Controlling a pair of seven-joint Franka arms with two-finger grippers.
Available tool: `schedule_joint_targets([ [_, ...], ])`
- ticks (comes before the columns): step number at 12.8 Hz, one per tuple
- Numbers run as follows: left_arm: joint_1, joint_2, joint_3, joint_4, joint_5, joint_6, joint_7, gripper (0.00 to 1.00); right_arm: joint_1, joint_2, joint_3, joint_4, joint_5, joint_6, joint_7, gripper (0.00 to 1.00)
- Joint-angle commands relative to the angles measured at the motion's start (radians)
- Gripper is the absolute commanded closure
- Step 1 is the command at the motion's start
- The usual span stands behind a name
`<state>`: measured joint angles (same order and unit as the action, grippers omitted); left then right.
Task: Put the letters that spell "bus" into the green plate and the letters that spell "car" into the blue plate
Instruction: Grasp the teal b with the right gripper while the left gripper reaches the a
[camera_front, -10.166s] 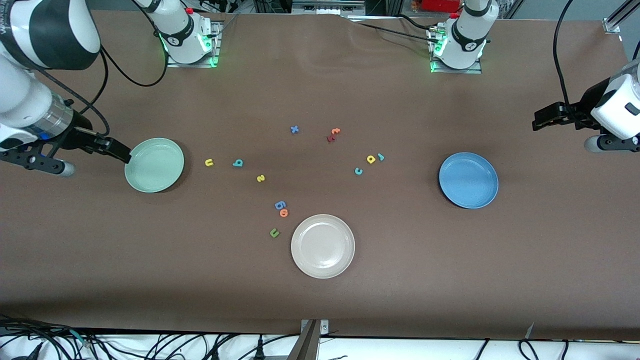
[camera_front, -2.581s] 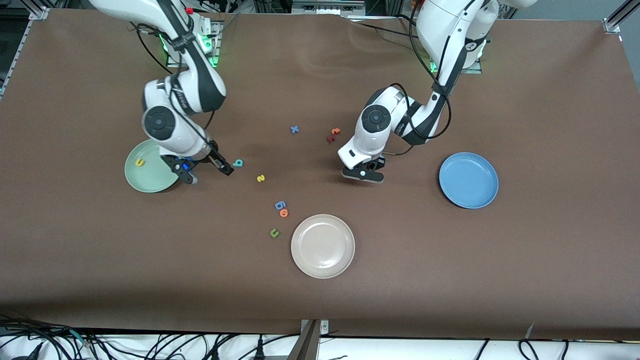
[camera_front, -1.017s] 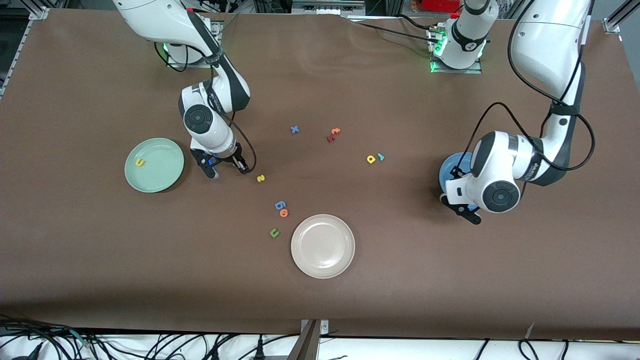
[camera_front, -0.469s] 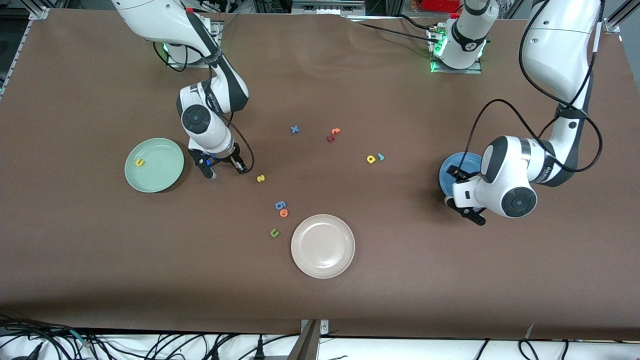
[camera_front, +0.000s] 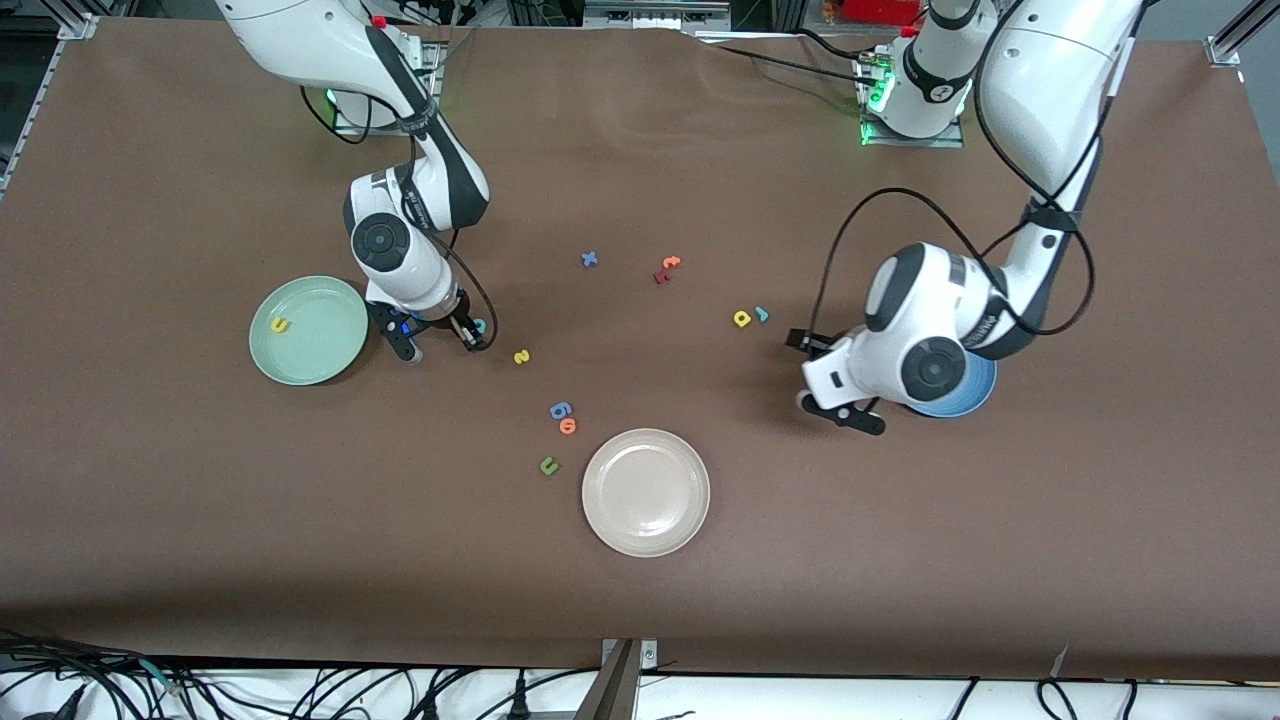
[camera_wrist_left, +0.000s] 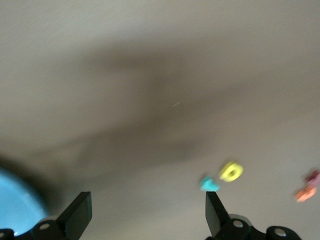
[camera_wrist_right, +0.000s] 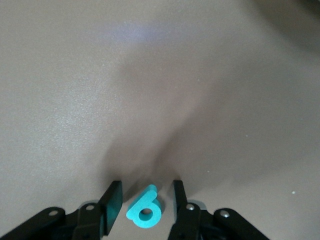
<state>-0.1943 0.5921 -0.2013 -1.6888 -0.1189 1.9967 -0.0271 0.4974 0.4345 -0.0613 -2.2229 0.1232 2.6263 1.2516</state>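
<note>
Teal "b" (camera_wrist_right: 145, 213) sits between the right end effector's (camera_wrist_right: 145, 202) parted fingers; left end effector (camera_wrist_left: 145, 220) gapes empty beside the blue plate (camera_front: 975, 395).

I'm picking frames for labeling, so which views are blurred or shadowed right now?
Front view: sharp, evenly lit. Left wrist view: smeared; the yellow "a" and teal "r" are blobs. Right wrist view: teal "b" crisp between the right gripper's fingers, soft shadow above.

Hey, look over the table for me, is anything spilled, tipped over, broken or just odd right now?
Nothing stands out. The green plate, beige plate and blue plate sit flat, and the loose foam letters lie scattered on the table. The right gripper straddles the teal b; the left gripper is open.
</note>
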Motion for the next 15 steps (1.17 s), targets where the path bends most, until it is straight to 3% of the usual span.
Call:
schedule_joint_targets([
  [1,0.007,-0.131,-0.062,-0.241,-0.016,0.277,-0.065,0.00,0.004,-0.003,-0.009,-0.027,0.001,0.021,0.014,0.51],
  [2,0.006,-0.155,-0.081,-0.306,-0.005,0.366,-0.092,0.00,0.004,-0.003,-0.008,-0.027,0.003,0.026,0.026,0.51],
  [4,-0.035,-0.169,-0.095,-0.347,0.022,0.396,-0.154,0.00,0.004,-0.003,0.006,-0.024,0.006,0.027,0.037,0.51],
  [6,-0.085,-0.176,-0.095,-0.405,0.141,0.498,-0.314,0.00,0.004,-0.003,0.012,-0.021,0.006,0.027,0.051,0.51],
  [8,-0.117,-0.170,-0.098,-0.417,0.261,0.517,-0.442,0.01,0.004,-0.002,0.012,-0.021,0.006,0.029,0.051,0.51],
  [15,-0.149,-0.121,-0.102,-0.431,0.285,0.545,-0.485,0.08,0.004,-0.003,0.017,-0.011,0.055,0.029,0.051,0.50],
])
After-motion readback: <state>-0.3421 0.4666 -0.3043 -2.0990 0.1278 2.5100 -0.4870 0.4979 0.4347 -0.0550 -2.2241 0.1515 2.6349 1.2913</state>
